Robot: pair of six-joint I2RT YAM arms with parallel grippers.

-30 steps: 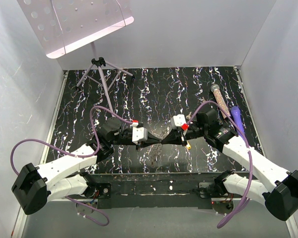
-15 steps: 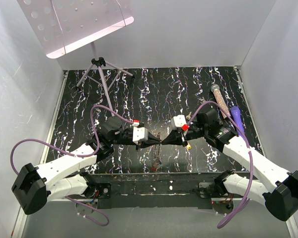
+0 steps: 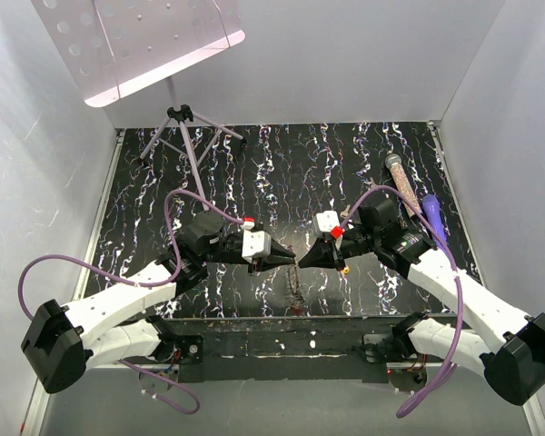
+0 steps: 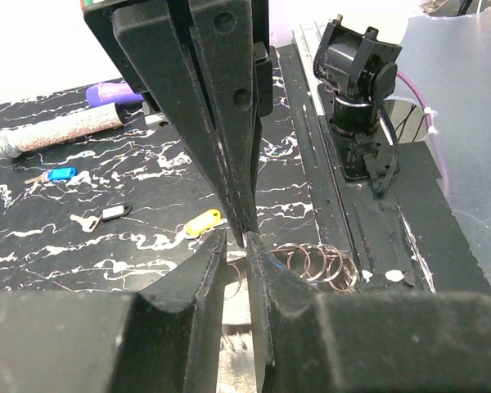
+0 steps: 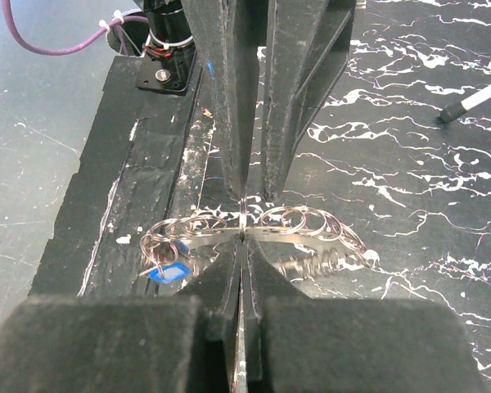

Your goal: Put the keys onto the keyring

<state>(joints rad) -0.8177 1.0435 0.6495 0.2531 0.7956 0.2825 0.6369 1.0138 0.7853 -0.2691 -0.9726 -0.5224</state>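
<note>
Pinches one thin upright loop of the keyring (image 5: 241,214) between the clenched jaws of the right gripper (image 5: 241,239). Meets them tip to tip with the left gripper (image 4: 238,239), jaws released to a narrow gap, the loop right at that gap; cannot tell whether touched. Spreads the rest of the keyring, a bunch of wire loops, to both sides of the pinch above the near strip of the desk (image 3: 345,154); cannot tell whether resting or lifted. Shows a blue tag (image 5: 168,273) at one end of the bunch, link to the wire unclear. Finds three keys loose on the marbled desk beyond the tips, on the right arm's side: yellow key (image 4: 201,222) nearest, dark-headed key (image 4: 105,214) next, blue key (image 4: 57,174) farther out, all apart from one another. Places a microphone with a glittery pinkish handle (image 4: 61,133) and a purple marker (image 4: 113,92) close together past those, near the right edge. Has a tripod stand (image 3: 186,123) at the far left corner.
</note>
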